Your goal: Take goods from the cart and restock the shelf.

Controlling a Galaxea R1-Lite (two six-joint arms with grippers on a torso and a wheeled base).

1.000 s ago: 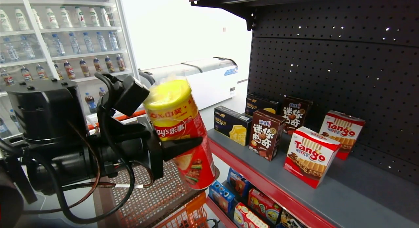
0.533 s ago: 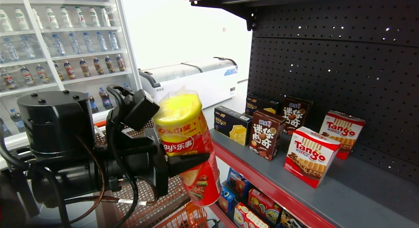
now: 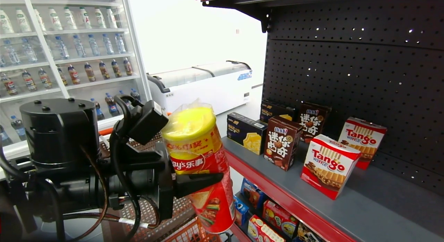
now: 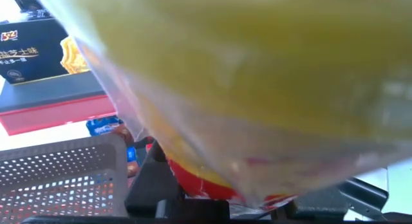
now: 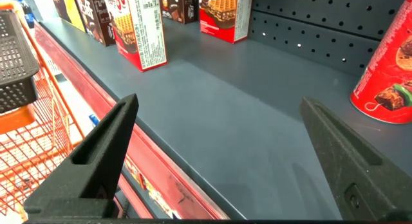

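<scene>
My left gripper (image 3: 194,172) is shut on a tall red chips can (image 3: 201,165) with a yellow lid, held nearly upright, leaning slightly, just off the left end of the grey shelf (image 3: 347,207). In the left wrist view the can's yellow top (image 4: 257,76) is very close, with a black finger (image 4: 151,185) beside it. The orange cart (image 3: 163,214) lies below the can. My right gripper (image 5: 225,159) is open above a bare stretch of the shelf (image 5: 238,140), nothing between its fingers.
On the shelf stand dark boxes (image 3: 247,132), brown chocolate boxes (image 3: 281,143) and red-white wafer boxes (image 3: 329,165). A red can (image 5: 386,76) stands on the shelf near the pegboard back. More snack boxes (image 3: 277,219) fill the lower shelf. Drink fridges (image 3: 62,54) are behind.
My left arm has carried the chips can lower and a little to the right, toward the shelf's left end. The can now stands a bit straighter.
</scene>
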